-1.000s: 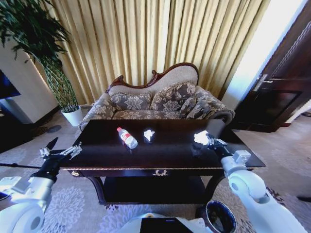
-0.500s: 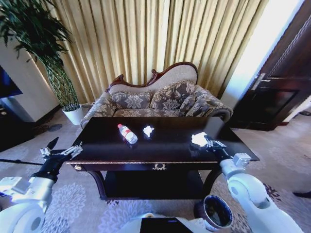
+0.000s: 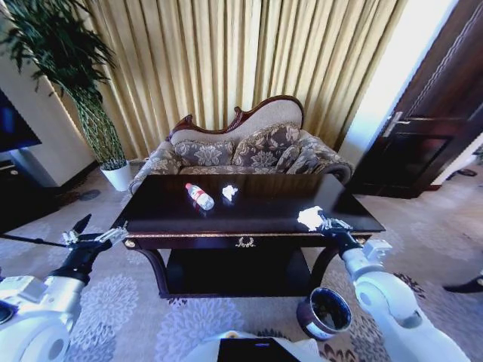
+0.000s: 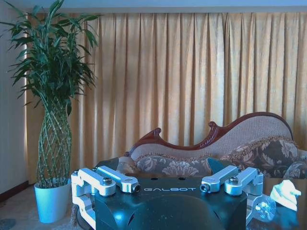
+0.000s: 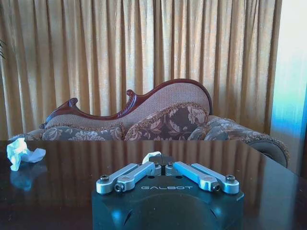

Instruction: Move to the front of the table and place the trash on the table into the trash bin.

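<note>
While your right pincer (image 3: 323, 221) sits at the desk's (image 3: 264, 215) right front edge, its fingers look clamped on a crumpled paper wad (image 3: 310, 218). Your left pincer (image 3: 96, 236) hangs spread open off the desk's left corner. The bottle (image 3: 200, 196) and another wad (image 3: 229, 192) lie near the desk's back edge; the trash bin (image 3: 324, 312) stands on the carpet below the right arm.

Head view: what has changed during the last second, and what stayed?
The camera has drawn back from the table. The right gripper, fingers shut on a paper wad, has come from over the tabletop to its front right edge. The bottle and the other wad lie as before; the left gripper stays open off the left corner.
</note>
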